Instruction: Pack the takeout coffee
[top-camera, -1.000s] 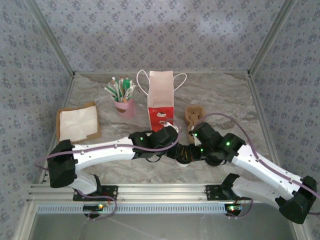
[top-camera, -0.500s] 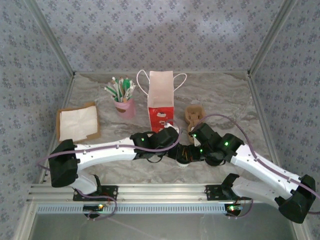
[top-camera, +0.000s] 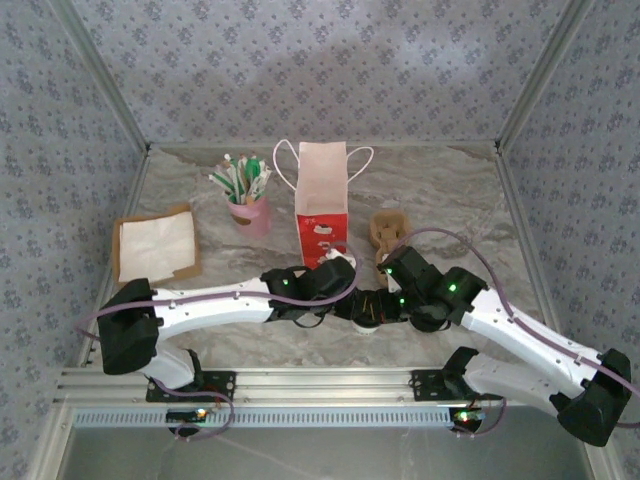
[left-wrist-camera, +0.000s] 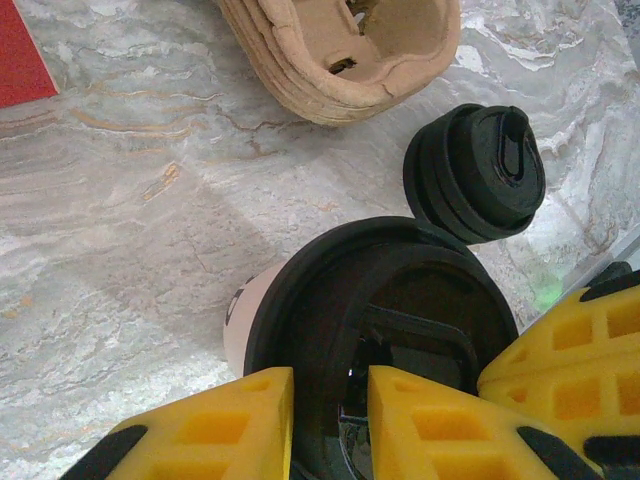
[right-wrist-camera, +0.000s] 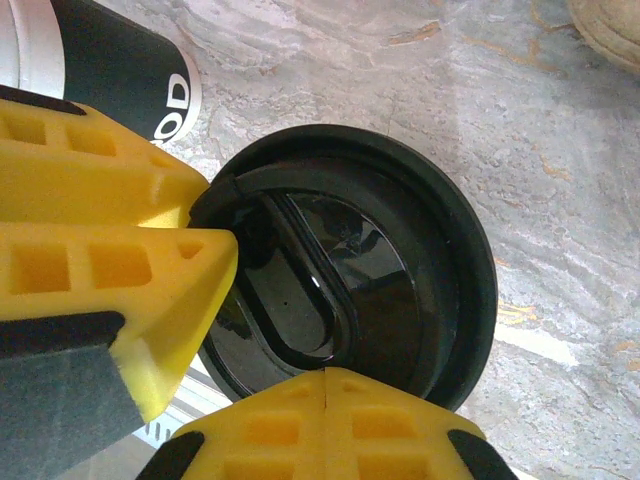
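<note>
**Left gripper** (left-wrist-camera: 330, 382), wrist view: the fingers are nearly closed and nip the rim of the lid (left-wrist-camera: 400, 300) on the coffee cup (left-wrist-camera: 243, 318), one finger outside the rim and one over the lid's top.

**Right gripper** (right-wrist-camera: 327, 385): the fingers are closed together and hold nothing. Their tips sit at a neighbouring part of the same rim (whether they bear down on it cannot be told).

The cup stands upright on the table (left-wrist-camera: 120, 200), directly under both hands. Just ahead of the left fingers is a stack of loose lids (left-wrist-camera: 478, 170), and beyond it a cardboard cup carrier (left-wrist-camera: 340, 50). Farther ahead, to that hand's left, stands the paper bag (top-camera: 322, 200).

The step in hand appears to be seating the lid before the lift. To do it well:
- Press evenly around the rim and keep the cup vertical.
- Do not haul the cup up by the lid, since a pinch there may peel it off.
- Grip around the cup's wall for the carry, which looks safer.
- Lift clear of the loose lids.
</note>
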